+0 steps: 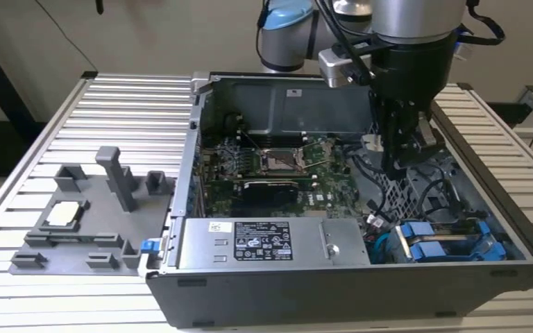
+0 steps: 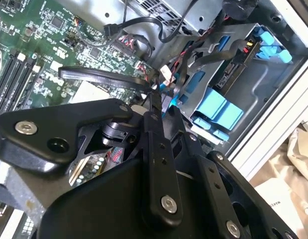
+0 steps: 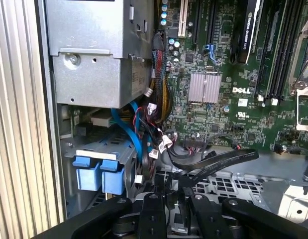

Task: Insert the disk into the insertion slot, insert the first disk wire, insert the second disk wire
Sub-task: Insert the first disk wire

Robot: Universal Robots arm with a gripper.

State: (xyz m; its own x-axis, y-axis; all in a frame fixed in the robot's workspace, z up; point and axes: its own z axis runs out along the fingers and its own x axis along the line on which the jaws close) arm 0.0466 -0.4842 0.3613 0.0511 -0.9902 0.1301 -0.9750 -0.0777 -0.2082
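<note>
The hand [image 2: 154,102] hangs inside the computer case [image 1: 341,295], drawn narrow among the loose wires [image 2: 144,22]. The disk [image 2: 235,67] sits in the insertion slot [image 2: 265,82], near the hand.

We record a green motherboard [image 1: 330,182], two bright blue carrier ends [image 1: 433,248], a silver power-supply box [image 1: 345,244] bearing a white label [image 1: 261,240], a grey fixture tray [image 1: 63,237], and a ribbed tabletop [image 1: 137,104], apparently pale silver.
</note>
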